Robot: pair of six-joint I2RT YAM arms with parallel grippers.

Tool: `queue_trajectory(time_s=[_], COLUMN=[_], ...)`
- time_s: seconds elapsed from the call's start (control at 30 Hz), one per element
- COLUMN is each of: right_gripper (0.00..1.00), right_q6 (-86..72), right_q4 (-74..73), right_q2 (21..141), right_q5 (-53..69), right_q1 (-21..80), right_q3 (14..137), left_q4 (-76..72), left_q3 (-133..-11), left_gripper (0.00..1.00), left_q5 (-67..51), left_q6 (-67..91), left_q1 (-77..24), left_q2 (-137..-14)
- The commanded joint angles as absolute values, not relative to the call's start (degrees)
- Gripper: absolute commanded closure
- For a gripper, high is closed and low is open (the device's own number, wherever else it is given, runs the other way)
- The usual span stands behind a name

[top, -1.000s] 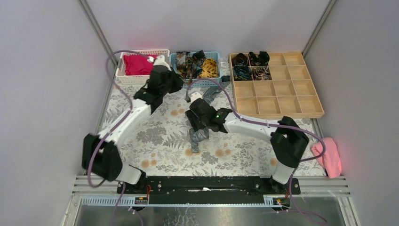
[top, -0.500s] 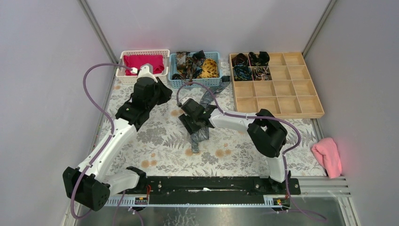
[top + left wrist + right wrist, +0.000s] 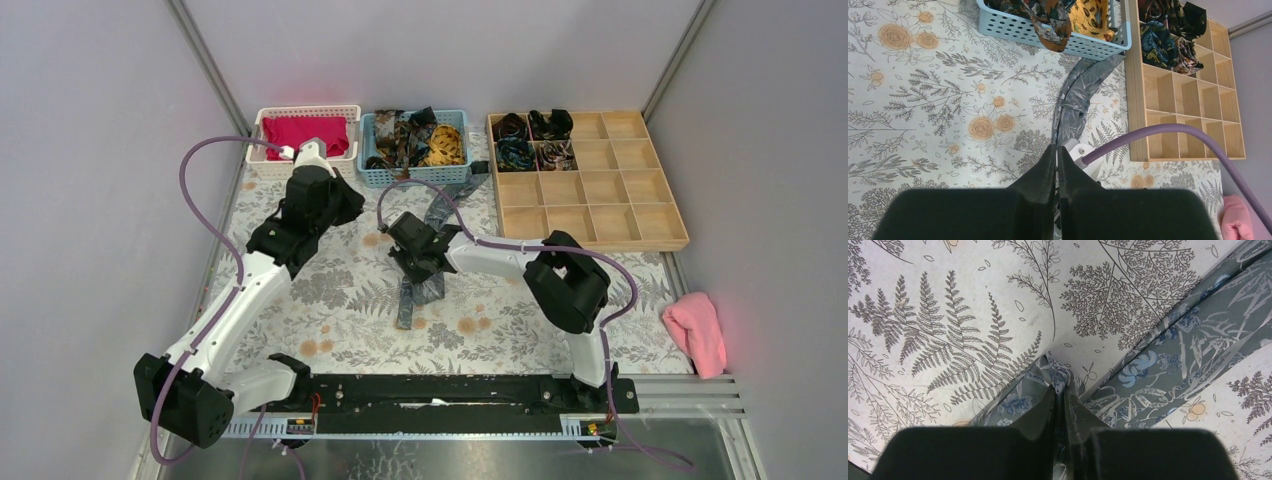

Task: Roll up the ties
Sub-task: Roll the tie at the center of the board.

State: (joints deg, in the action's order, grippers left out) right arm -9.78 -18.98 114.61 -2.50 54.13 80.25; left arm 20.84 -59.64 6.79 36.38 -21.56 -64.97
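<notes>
My right end effector (image 3: 1060, 390) is clamped on a fold of the grey tie (image 3: 1173, 355), unrolled on the surface (image 3: 948, 300); my left end effector (image 3: 1057, 149) is together, empty. Four coils (image 3: 531, 139) fill tray (image 3: 600, 242) cells; loose ties (image 3: 410, 135) wait in the basket (image 3: 415, 178)

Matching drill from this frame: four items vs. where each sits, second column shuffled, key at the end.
1 grey tie
2 magenta cloth
3 rolled ties
4 pink cloth

A in the white basket
B in the far left corner compartments of the wooden tray
C pinched by the right gripper on the mat
D off the mat, to its right

Pairs: 1-C, 2-A, 3-B, 4-D
</notes>
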Motion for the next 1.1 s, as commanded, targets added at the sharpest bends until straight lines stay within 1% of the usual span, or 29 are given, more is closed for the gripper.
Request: queue_trajectory(time_s=[0.0, 0.07, 0.17, 0.27, 0.43, 0.57, 0.73, 0.77, 0.87, 0.97, 1.07], right_gripper=[0.96, 0.98, 0.98, 0.96, 0.91, 0.87, 0.81, 0.79, 0.64, 0.61, 0.52], right_q6=[-9.2, -9.3, -10.1, -10.7, -13.4, -18.4, -28.3, -30.1, -34.4, -35.7, -33.9], right_q4=[-17.5, -15.1, -9.3, -4.3, -2.4, -3.5, -0.6, 1.1, 1.8, 0.4, -2.2], right_q2=[111.4, 108.6, 101.6, 92.1, 80.4, 74.8, 71.2, 70.6, 69.6, 69.1, 67.5], right_q5=[-4.0, -4.4, -4.1, -4.2, -3.0, -6.7, -7.2, -7.2, -8.6, -10.8, -13.2], right_q1=[53.8, 53.9, 54.1, 54.6, 57.7, 63.7, 68.7, 69.9, 73.1, 75.2, 75.5], right_q3=[78.9, 77.0, 70.4, 62.8, 52.7, 46.6, 37.4, 35.7, 32.7, 31.9, 33.8], left_q4=[20.8, 20.0, 18.1, 14.9, 9.4, 4.9, 1.3, 1.3, 1.2, 1.2, 1.4], left_q3=[-58.7, -58.2, -56.7, -54.4, -51.0, -48.9, -48.1, -48.1, -47.7, -47.3, -46.8], left_gripper=[0.93, 0.94, 0.96, 0.96, 0.98, 1.00, 1.00, 1.00, 1.00, 1.00, 1.00], left_q5=[6.4, 5.6, 4.1, 2.2, -0.4, -2.6, -3.3, -3.2, -2.2, -1.2, -0.7], left_q6=[35.6, 35.6, 35.5, 35.4, 35.8, 35.3, 34.2, 34.2, 34.2, 34.1, 34.3], left_q1=[-21.6, -21.6, -21.6, -21.6, -21.6, -22.4, -24.9, -25.5, -27.1, -28.0, -28.3], left_q2=[-64.3, -64.0, -63.4, -63.1, -65.6, -69.2, -72.8, -73.3, -73.8, -73.7, -73.1])
